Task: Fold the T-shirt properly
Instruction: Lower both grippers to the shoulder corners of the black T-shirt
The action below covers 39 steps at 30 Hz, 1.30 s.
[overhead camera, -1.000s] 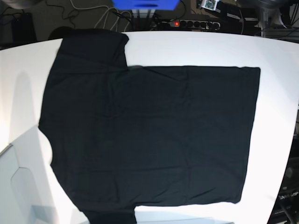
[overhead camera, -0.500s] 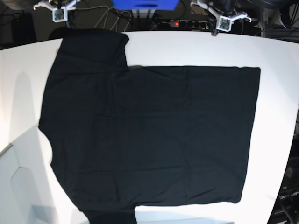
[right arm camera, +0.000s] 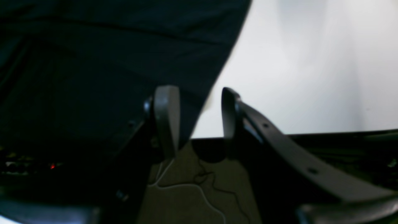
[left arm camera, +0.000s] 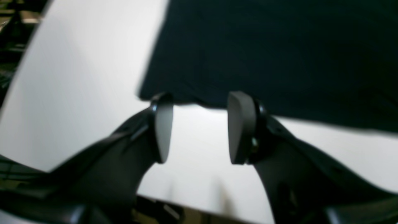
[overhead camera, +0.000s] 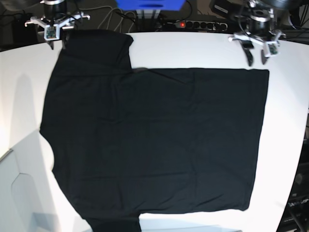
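No brand, label or writing can be read anywhere; the shirt (overhead camera: 154, 140) shows only plain black cloth, with no print or tag facing up.

The shirt lies spread flat on the white table (overhead camera: 203, 48), filling most of it. In the base view its straight hem runs down the 3 o'clock side, one sleeve reaches toward 11 o'clock at the far edge, and the other sleeve runs off the frame near 7 o'clock.

The left gripper (overhead camera: 256, 57) hovers at about 1 o'clock in the base view, just beyond the shirt's far hem corner, over bare table. In the left wrist view its two fingers (left arm camera: 163, 127) stand clearly apart with only white table between them, and the shirt's corner edge (left arm camera: 248, 56) lies just past their tips at 12 o'clock. It holds nothing; whether the tips touch the cloth cannot be told, since the view is blurred.

The right gripper (overhead camera: 57, 42) hangs at about 11 o'clock in the base view, at the far edge of the table beside the outer end of the sleeve. In the right wrist view its fingers (right arm camera: 168, 121) are parted, empty, straddling the table's edge, with the black cloth (right arm camera: 108, 62) spreading from 12 to 9 o'clock ahead of them. The left finger stands in front of the cloth; contact cannot be judged.

Cables and a power strip (overhead camera: 200, 24) lie on the floor behind the table.
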Motion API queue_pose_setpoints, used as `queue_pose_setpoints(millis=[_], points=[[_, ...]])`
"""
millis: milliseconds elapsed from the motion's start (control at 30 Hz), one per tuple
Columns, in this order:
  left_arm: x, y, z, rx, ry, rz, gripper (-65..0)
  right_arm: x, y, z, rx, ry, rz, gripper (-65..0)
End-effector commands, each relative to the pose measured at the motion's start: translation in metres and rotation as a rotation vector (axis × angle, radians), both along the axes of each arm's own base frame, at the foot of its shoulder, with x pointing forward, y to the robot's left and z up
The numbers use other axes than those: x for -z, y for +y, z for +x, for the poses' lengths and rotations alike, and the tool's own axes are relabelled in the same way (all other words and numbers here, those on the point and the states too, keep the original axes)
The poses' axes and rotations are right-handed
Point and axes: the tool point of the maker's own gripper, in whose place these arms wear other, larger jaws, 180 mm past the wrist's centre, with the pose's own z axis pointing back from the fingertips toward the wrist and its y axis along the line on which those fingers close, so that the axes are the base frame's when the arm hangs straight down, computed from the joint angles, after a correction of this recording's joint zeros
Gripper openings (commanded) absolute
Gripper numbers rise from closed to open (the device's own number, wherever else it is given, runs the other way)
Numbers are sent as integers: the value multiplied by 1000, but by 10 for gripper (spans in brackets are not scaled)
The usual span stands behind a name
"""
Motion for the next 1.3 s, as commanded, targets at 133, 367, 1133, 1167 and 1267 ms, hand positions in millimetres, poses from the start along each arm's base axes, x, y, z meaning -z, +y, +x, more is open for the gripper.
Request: queue_pose_setpoints(millis=[133, 367, 1133, 1167, 1267], points=[[-14, 39, 12, -113, -92, -4, -365, -10, -5, 9, -2, -46, -19, -405], [16, 70, 17, -207, -72, -15, -334, -10, -4, 14, 1, -61, -14, -405], [63, 87, 47, -262, 5, -102, -334, -10, -4, 14, 1, -60, -15, -405], [65, 82, 50, -234, 14, -120, -335, -10, -4, 14, 1, -60, -15, -405], [71, 73, 50, -190, 44, -148, -337, -10, -4, 14, 1, -60, -15, -405]])
